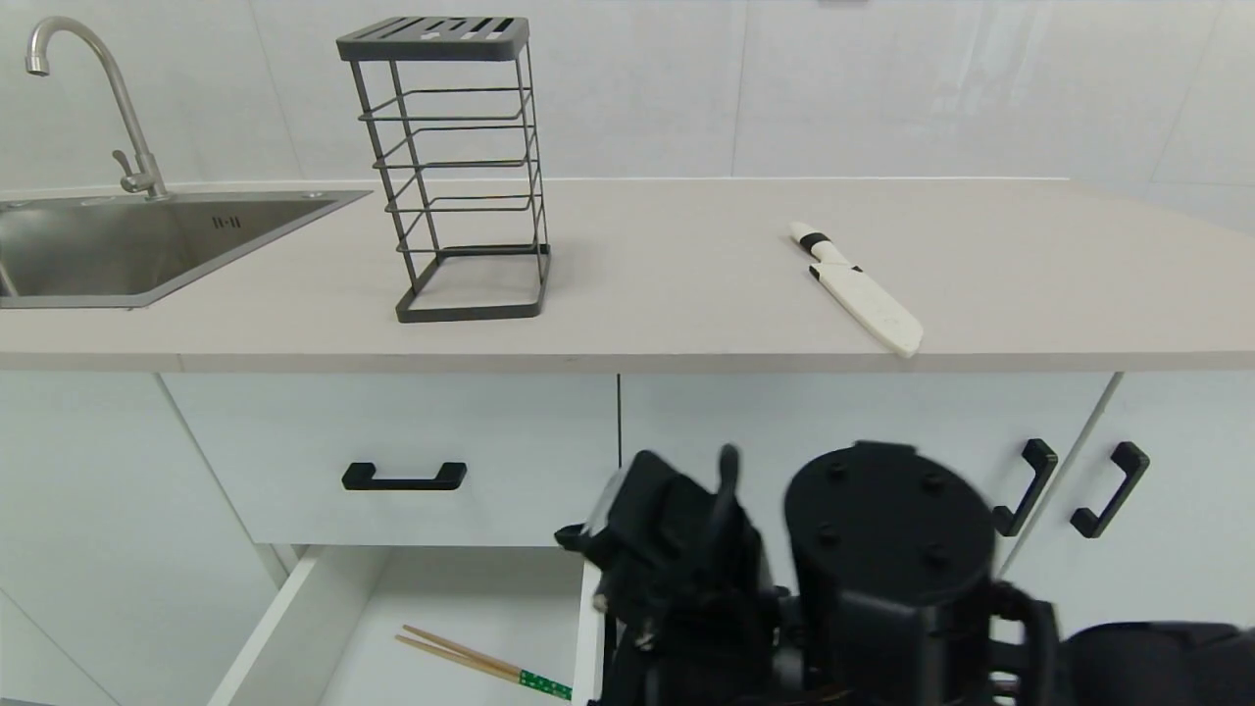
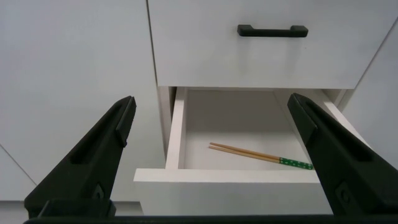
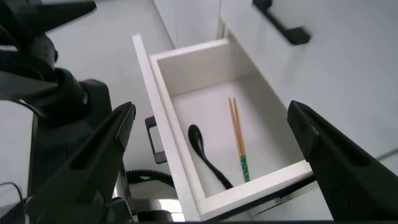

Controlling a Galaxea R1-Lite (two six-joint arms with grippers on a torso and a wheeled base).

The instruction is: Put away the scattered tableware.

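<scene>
Left end effector (image 2: 211,102) spread wide; right end effector (image 3: 211,109) spread wide, angled downward.

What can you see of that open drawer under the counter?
The drawer is white, smooth and box-shaped, pulled well out below a closed drawer with a black handle. Inside, on its floor, lie a pair of wooden chopsticks with green ends and a black spoon, side by side and apart.

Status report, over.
Left gripper, right gripper open, empty. Chopsticks, spoon in open drawer. Knife on counter, unobstructed.
</scene>
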